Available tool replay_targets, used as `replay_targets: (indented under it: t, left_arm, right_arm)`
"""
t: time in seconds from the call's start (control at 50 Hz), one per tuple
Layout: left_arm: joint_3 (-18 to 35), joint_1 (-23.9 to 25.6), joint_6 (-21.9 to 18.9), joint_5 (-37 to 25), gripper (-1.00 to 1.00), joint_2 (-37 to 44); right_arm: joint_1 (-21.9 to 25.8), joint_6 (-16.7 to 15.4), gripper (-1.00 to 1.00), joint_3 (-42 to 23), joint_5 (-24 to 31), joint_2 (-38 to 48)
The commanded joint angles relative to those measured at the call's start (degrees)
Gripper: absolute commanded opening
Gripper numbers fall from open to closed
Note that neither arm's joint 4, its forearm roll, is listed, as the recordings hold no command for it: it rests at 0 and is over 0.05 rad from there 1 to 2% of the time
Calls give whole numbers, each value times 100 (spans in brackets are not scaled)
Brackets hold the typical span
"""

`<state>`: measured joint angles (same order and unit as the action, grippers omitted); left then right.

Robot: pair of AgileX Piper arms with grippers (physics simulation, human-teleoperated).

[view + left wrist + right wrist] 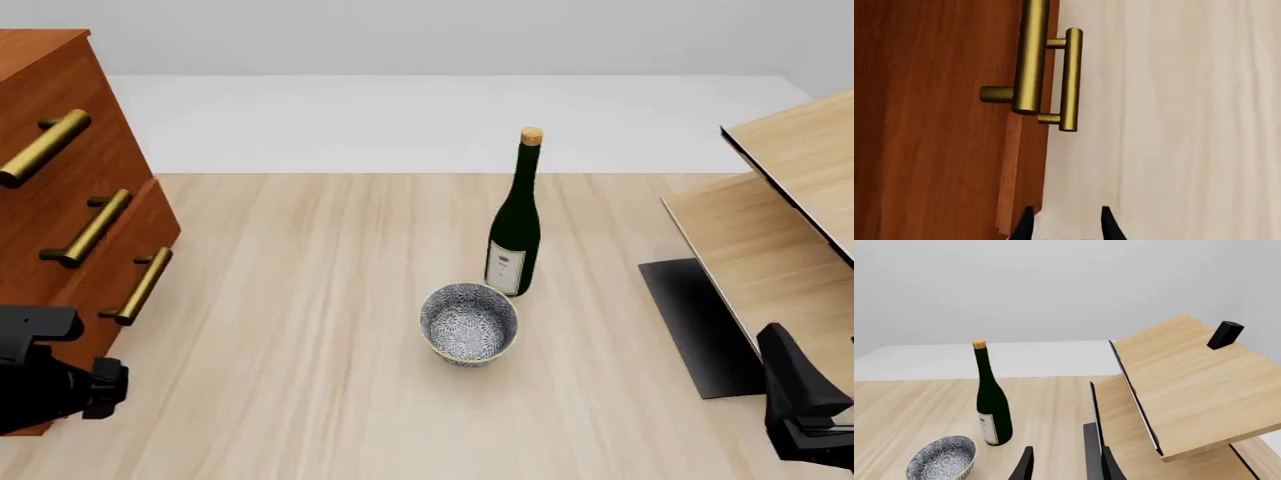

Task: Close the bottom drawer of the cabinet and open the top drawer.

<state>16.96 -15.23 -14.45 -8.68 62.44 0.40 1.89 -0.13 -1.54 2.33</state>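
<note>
The reddish-brown cabinet stands at the table's left edge with three brass bar handles. The top drawer looks flush. The bottom drawer stands a little out from those above; its handle is just above my left arm. In the left wrist view, my left gripper is open and empty, beside the cabinet front, short of two handles; I cannot tell whose they are. My right gripper is open and empty at the near right.
A dark green bottle stands mid-table with a patterned bowl just in front of it. Pale wood panels lean on a black base at the right, close to my right arm.
</note>
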Motion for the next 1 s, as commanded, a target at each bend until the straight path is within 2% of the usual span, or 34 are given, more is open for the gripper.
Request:
replay_targets:
  t: [0.02, 0.32, 0.62, 0.82, 0.86, 1.0]
  left_arm:
    - [-137, -353, -389, 141, 100, -177]
    - [-185, -570, -604, 175, 100, -321]
    - [99, -390, -445, -71, 100, -391]
    - [365, 392, 163, -196, 100, -122]
    - [498, 704, 388, -275, 100, -79]
    - [692, 1092, 586, -402, 100, -54]
  right_arm:
    - [10, -3, 100, 0, 17, -16]
    - [9, -4, 100, -2, 52, -51]
    - [-20, 7, 100, -3, -1, -1]
    - [-33, 11, 100, -5, -19, 15]
    - [-34, 14, 100, -5, -22, 17]
    - [-38, 21, 100, -7, -18, 15]
